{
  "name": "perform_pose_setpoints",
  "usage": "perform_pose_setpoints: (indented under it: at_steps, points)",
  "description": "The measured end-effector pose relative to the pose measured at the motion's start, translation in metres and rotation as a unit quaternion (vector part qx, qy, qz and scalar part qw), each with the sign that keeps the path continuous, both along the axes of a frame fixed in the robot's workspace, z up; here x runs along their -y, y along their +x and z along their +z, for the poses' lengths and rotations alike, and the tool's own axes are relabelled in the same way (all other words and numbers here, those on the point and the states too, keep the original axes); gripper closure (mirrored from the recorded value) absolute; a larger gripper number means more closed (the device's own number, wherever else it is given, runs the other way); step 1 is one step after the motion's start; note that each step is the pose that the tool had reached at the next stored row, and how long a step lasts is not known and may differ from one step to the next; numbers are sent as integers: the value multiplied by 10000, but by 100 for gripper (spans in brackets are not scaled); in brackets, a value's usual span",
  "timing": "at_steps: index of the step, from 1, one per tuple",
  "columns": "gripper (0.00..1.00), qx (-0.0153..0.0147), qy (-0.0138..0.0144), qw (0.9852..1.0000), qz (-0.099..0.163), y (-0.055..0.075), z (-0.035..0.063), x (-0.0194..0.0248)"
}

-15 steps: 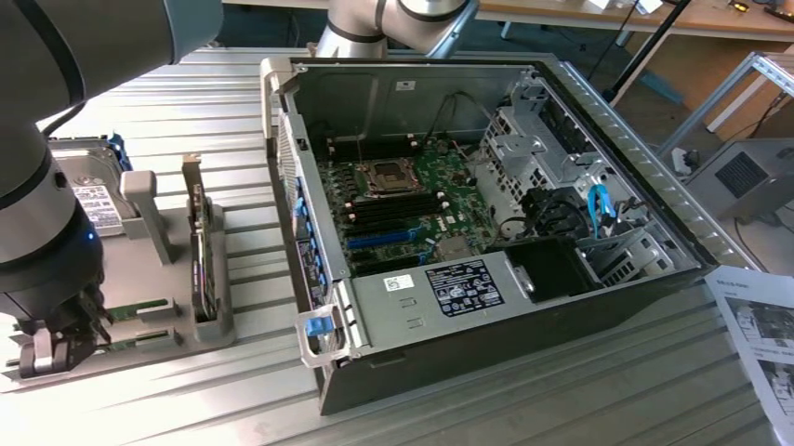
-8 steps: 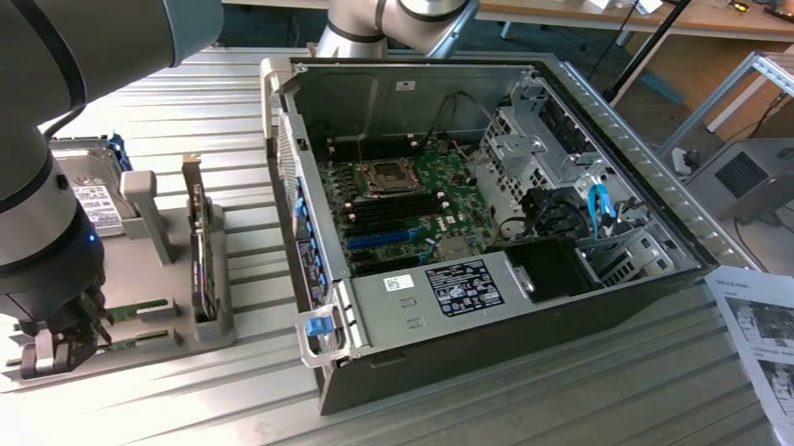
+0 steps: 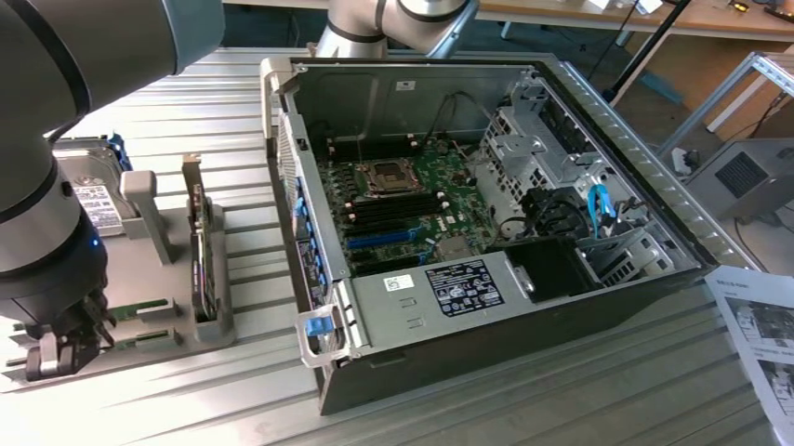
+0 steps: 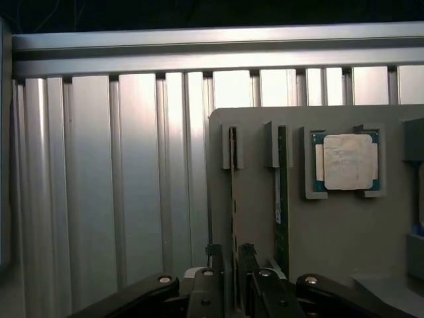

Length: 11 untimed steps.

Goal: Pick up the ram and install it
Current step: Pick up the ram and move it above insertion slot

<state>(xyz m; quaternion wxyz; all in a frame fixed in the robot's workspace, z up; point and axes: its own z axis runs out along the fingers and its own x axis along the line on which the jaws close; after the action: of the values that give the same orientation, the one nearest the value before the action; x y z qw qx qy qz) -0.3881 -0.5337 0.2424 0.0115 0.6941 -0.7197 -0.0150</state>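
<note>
Low over a grey parts tray (image 4: 331, 238), the claw (image 4: 230, 253) is pictured with its two fingers held apart, set either side of the thin edge of the ram (image 4: 233, 192). The ram is stood on edge in a slotted holder, and no grip on it is made. A second green stick (image 4: 281, 199) is slotted just beside it, and a square processor (image 4: 346, 161) with a dull silver cap is seated further along the tray. The tray is laid at the exterior view's left, near the open computer case (image 3: 360, 102), on a ribbed aluminium table (image 3: 559, 390). A clean pick is judged to need the fingers centred on the board, kept off the neighbouring stick, and closed squarely on its flat faces, so that the thin, stiff card is not twisted.
</note>
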Motion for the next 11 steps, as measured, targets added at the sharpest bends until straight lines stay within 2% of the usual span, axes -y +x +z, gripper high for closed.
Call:
perform_pose_setpoints:
  at_steps: [11]
  points:
    - [76,0,10,10000,0,14,-149,1]
